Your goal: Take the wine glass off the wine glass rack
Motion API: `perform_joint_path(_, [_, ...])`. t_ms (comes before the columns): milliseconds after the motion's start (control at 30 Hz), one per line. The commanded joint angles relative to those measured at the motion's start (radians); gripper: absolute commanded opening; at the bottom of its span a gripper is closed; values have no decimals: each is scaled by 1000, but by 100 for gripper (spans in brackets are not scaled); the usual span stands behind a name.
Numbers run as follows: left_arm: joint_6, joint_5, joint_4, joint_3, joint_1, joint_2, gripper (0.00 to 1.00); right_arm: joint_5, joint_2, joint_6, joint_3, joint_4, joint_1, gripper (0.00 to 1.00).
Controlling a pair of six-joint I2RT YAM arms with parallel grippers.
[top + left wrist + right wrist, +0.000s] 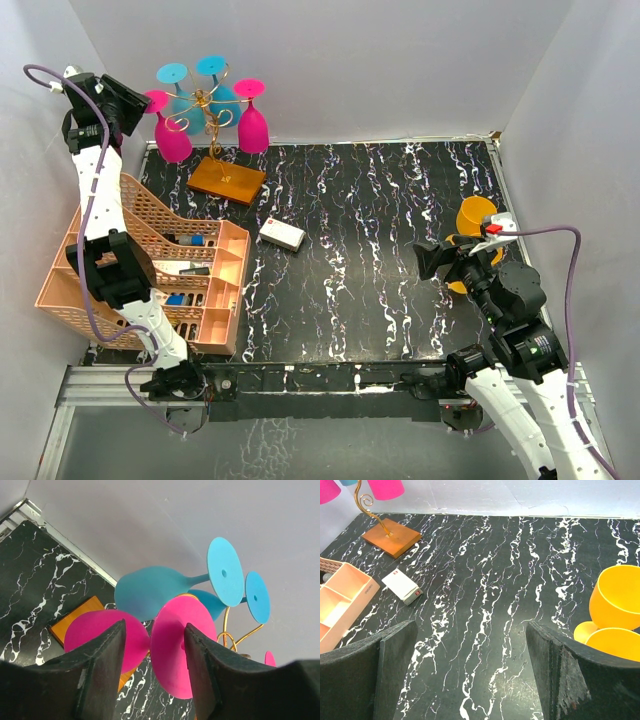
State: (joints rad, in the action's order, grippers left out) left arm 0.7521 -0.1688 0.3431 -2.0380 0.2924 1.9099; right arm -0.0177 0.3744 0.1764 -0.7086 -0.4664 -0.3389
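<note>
Dark, blunt fingers (100, 675) of the left gripper (155, 630) fill the foreground of the left wrist view, standing apart on either side of the pink wine glass (172, 650); its stem passes between them and no contact shows, so the jaws read as parted rather than clenched. Smooth and opaque, the glass shows a round flat foot and a rounded bowl, with two blue glasses (150, 592) of the same shape just behind it and a curl of the wine glass rack (226, 625), thin gold wire, beside them. Seen from the right wrist, the right gripper (470, 630) holds its rough black jaws wide over the table (485, 580), black stone veined in white, grasping nothing; yellow-orange glasses (620, 600) lie just to its right, a small white box (400, 584) and a corner of the peach basket (342, 597) to its left, and the rack's flat orange-brown wooden base at the far left. Only the overhead view gives the whole rack: it stands at the table's rear left corner, spiral arms spread from a central pole, the pink wine glass hanging bowl-down on its left side, a second pink glass (252, 125) on its right, and the left arm (95, 200) reaching up to it above the lattice-walled basket
</note>
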Motion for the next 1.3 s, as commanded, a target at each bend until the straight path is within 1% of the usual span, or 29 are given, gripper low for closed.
perform_joint_path(0, [-17, -1, -15, 2, 1, -26, 45, -19, 2, -17, 3, 68, -7, 99])
perform_joint_path(100, [-30, 7, -10, 2, -1, -31, 41, -21, 1, -17, 4, 69, -8, 99])
perform_joint_path(267, [-32, 1, -12, 7, -1, -40, 29, -30, -6, -18, 5, 68, -9, 99])
perform_joint_path(500, [-19, -5, -25, 0, -1, -45, 16, -36, -10, -21, 8, 69, -8, 99])
perform_joint_path(600, [-6, -11, -33, -3, -1, -48, 14, -38, -15, -20, 10, 68, -9, 99])
perform_joint_path(900, [18, -13, -39, -26, -1, -49, 1, -44, -18, -22, 11, 69, -10, 99])
perform_joint_path(1067, [39, -7, -87, -27, -1, -59, 0, -47, -20, -22, 12, 71, -10, 99])
perform_joint_path(1267, [75, 10, -104, -51, -1, -52, 0, -52, -21, -22, 14, 70, -11, 99])
